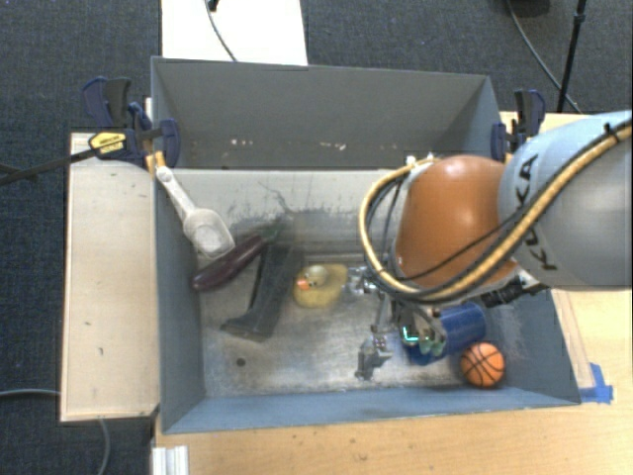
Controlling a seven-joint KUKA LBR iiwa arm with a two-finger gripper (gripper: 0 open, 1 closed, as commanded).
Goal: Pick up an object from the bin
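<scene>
We see the end effector (373,356) low in the bin (316,117), in its near right part, with its tip down at a bare patch of the grey floor. No thing shows in its grasp, and we cannot tell whether it is released or clenched, since its tip is small and dark against the floor. The nearest things are a blue cup (457,327), lying just to its right and partly hidden under the wrist, and a yellow duck (318,286) with an orange beak, a little up and to its left, near but apart from it. An orange ball (483,364) sits at the near right corner, just beside the cup and on its near side. Further left we see a dark wedge (262,295) on the floor beside the duck. A purple eggplant (229,262) lies slantwise at the wedge's upper end, and a white scoop (198,224) leans against the left wall, its bowl touching the eggplant or just above it. All three are well apart from the end effector. The arm (584,206) comes in from the right, with a rounded orange cover (445,226) on the wrist and looped cables (371,226) around it.
</scene>
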